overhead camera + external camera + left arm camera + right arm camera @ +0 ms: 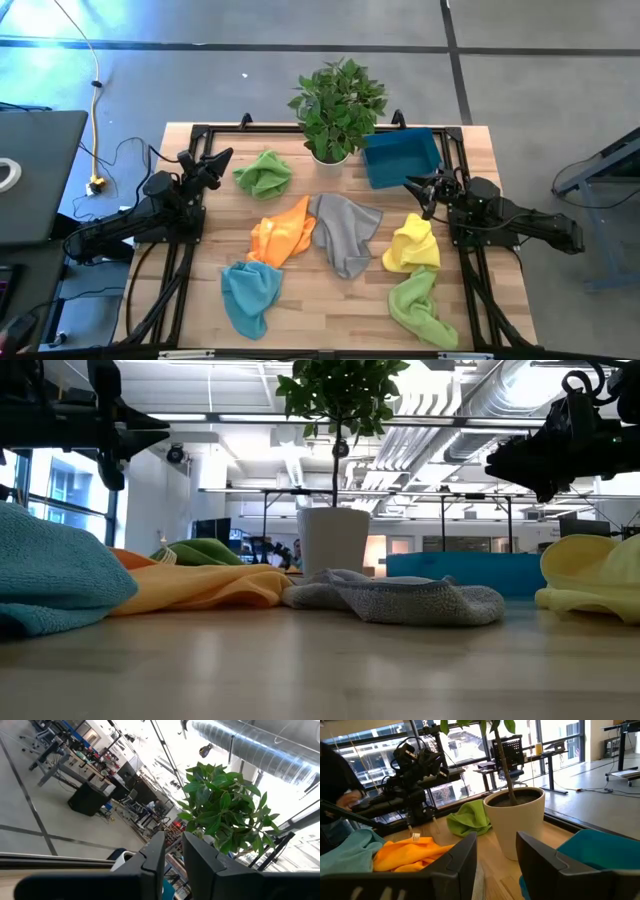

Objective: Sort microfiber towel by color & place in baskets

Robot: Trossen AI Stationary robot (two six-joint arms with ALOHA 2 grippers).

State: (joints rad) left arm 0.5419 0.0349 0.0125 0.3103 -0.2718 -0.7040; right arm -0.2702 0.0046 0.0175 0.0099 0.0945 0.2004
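The work surface is a light wooden table [330, 305] with a black metal frame, standing on a grey concrete floor [550, 90]. Six microfiber towels lie loose on it. A green towel [263, 173] is at the far left side, near the left gripper [217, 163]. In the middle an orange towel [283, 234] touches a grey towel [344, 232]. A teal towel [250, 294] lies at the near left, its top edge meeting the orange one. On the right side, a yellow towel [413, 244] lies just over a light green towel [421, 308].

The basket [402, 157] is a dark teal-blue bin at the far right of the table, just beside a potted plant [337, 105] in a white pot [334, 539]. No towel is seen inside it.

The left gripper is raised above the far left edge of the table; its fingers [154, 865] have only a narrow gap between them and hold nothing. The right gripper [418, 190] is over the table between the basket and the yellow towel; its fingers [540, 860] stand apart, and nothing is between them.

The room behind is a large workshop with a white ventilation pipe [470, 400] under the ceiling, big windows and desks. In the right wrist view, a person [337, 785] in dark clothes is at the edge beyond the table. A yellow cable [95, 100] lies on the floor at the left.
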